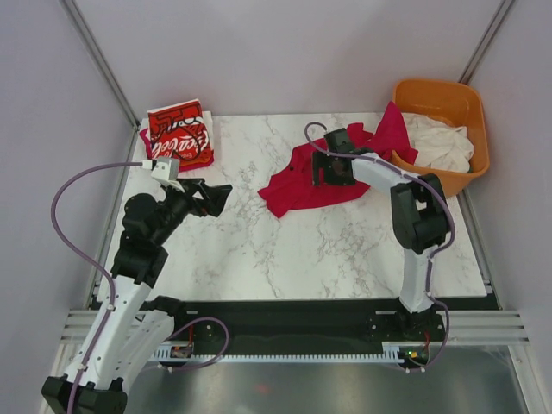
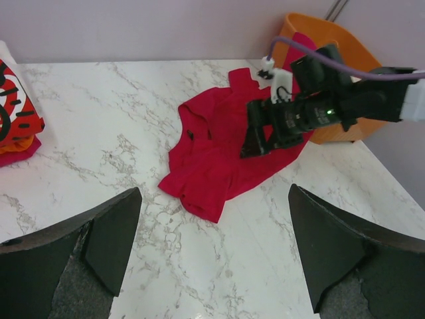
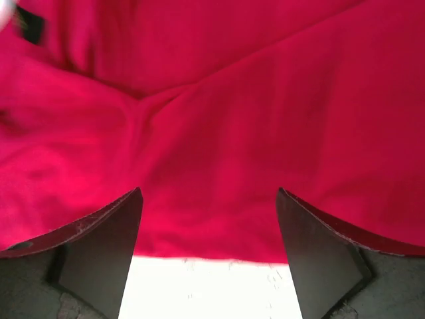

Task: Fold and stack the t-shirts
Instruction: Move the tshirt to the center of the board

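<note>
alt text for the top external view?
Right gripper, open, is over a crumpled crimson t-shirt mid-table, one end reaching an orange tub holding off-white shirts. Left gripper is open; a folded Coca-Cola shirt lies far left.

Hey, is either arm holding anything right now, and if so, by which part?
Nothing is held. The left gripper is open above the table; the right gripper is open over the red shirt.

In the middle of your top view lies a white, grey-veined marble-look bench (image 1: 259,259). Plain pale lilac-grey walls (image 1: 276,43) close the top and both sides, with slim silver metal posts (image 1: 99,56) slanting in the upper corners. A ribbed aluminium rail (image 1: 509,328) crosses the bottom, over a dull grey metal floor (image 1: 302,388).
</note>
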{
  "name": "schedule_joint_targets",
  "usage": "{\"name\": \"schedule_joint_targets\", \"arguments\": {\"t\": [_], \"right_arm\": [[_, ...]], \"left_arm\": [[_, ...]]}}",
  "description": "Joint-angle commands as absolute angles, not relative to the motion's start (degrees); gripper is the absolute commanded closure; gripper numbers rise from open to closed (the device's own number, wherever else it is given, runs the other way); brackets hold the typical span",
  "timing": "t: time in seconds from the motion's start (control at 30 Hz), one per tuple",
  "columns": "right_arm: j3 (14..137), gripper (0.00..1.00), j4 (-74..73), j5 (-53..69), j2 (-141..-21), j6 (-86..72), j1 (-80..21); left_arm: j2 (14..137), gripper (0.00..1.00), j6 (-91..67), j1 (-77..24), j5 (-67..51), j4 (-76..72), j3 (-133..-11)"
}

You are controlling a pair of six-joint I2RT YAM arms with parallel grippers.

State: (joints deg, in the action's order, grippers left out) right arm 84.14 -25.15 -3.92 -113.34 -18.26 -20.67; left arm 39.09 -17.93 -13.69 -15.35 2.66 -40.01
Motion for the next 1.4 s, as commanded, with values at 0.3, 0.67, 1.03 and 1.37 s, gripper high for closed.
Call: {"name": "schedule_joint_targets", "arguments": {"t": [0.3, 0.67, 1.03, 1.37], "right_arm": [[97.73, 0.97, -31.81, -4.48, -126.47, -18.81, -24.96], [113.20, 1.00, -36.22, -1.33, -127.70, -23.99, -35.51], [112.88, 0.02, -35.78, -13.84, -129.04, -25.85, -43.96], [101.88, 0.02, -35.51, -16.88, -123.84, -22.41, -32.00]], "left_arm": [[37.70, 0.00, -16.70, -13.97, -15.73, 1.41, -40.43], [36.74, 0.00, -16.35, -13.97, -12.13, 2.89, -40.52], [37.88, 0.00, -15.73, -13.89, 3.17, 11.51, -42.45], [38.85, 0.00, -16.26, -13.89, 0.35, 11.43, -42.89]]}}
